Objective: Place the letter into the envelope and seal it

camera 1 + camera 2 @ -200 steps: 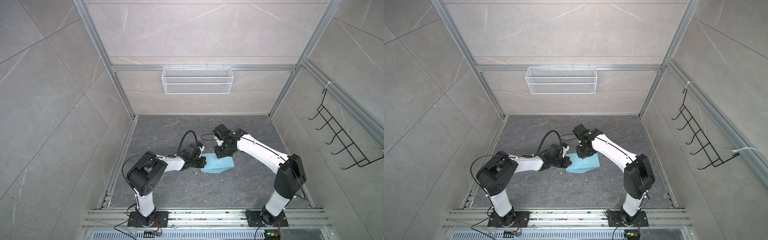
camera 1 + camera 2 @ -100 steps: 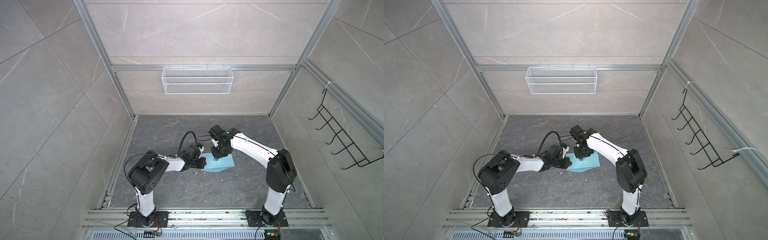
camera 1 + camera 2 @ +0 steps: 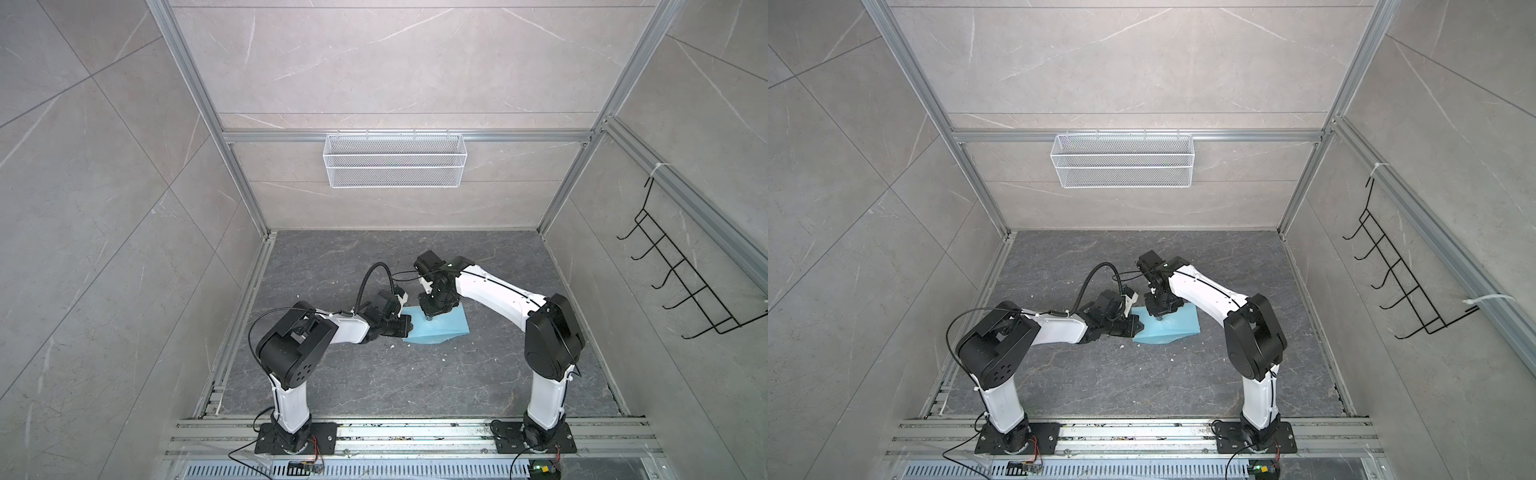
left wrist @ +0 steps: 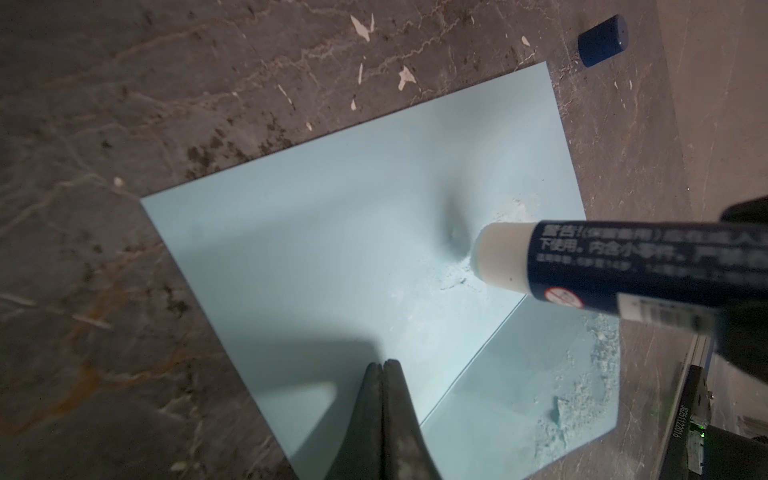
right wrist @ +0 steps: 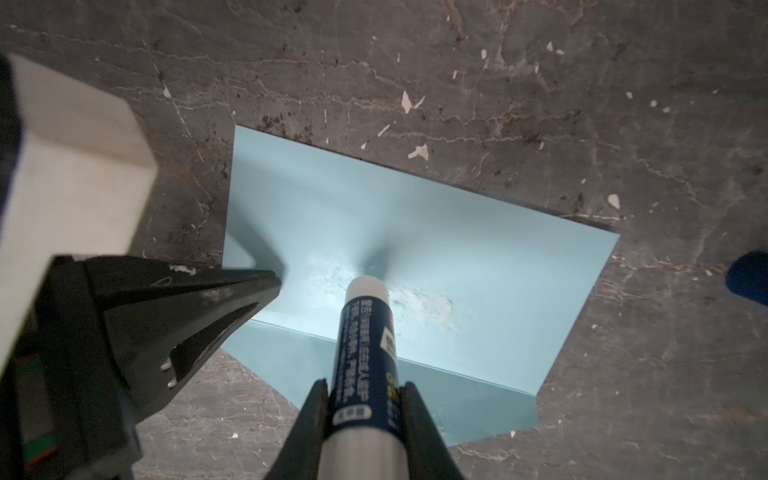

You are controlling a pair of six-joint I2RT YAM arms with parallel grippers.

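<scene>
Right end effector [image 5: 363, 386] shifted leftward | glue stick [image 5: 365, 349] touching envelope [image 5: 478, 270], flap open

Left gripper [image 4: 382, 368] pinched closed; right gripper [image 5: 363, 388] clamped, pointing down

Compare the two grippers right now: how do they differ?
The left gripper is shut on nothing, tips on the envelope; the right gripper is shut on a glue stick whose white tip touches it. The left reaches in low and flat; the right points down. Both meet the envelope.
</scene>
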